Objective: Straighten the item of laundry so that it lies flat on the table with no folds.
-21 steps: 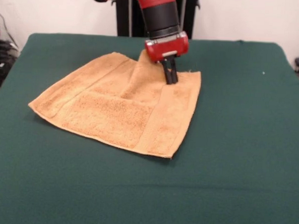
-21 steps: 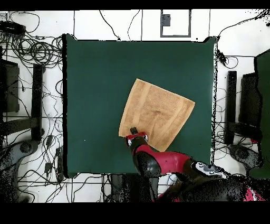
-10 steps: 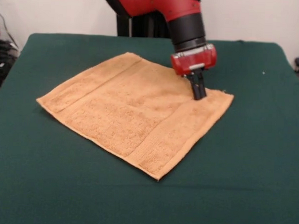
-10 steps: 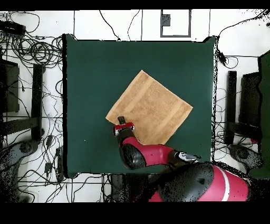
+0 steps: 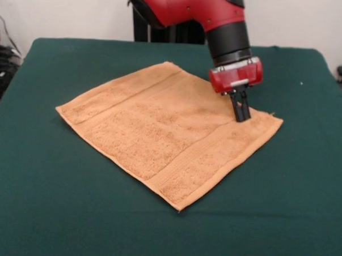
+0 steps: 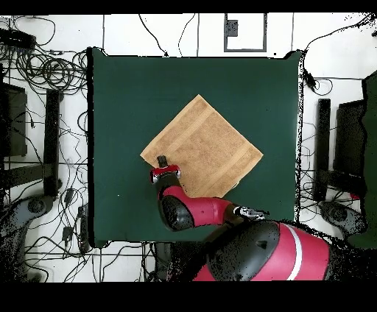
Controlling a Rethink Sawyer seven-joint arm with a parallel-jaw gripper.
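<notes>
The golden-tan towel (image 5: 165,130) lies spread out as a diamond on the green table (image 5: 70,214), with a woven band near two opposite edges. It looks flat, without folds. My gripper (image 5: 242,115) stands with its fingers pressed together on the towel's right corner, shut on that corner. From above, the towel (image 6: 206,143) sits near the middle of the table (image 6: 125,96), and the gripper (image 6: 163,161) is at its left corner.
Cables and equipment lie on the floor (image 6: 44,110) around the table. A black stand (image 5: 169,31) rises behind the table's far edge.
The gripper has dragged the towel's corner to the right in the front view. The folded part has opened out and the whole towel has turned and shifted with it.
</notes>
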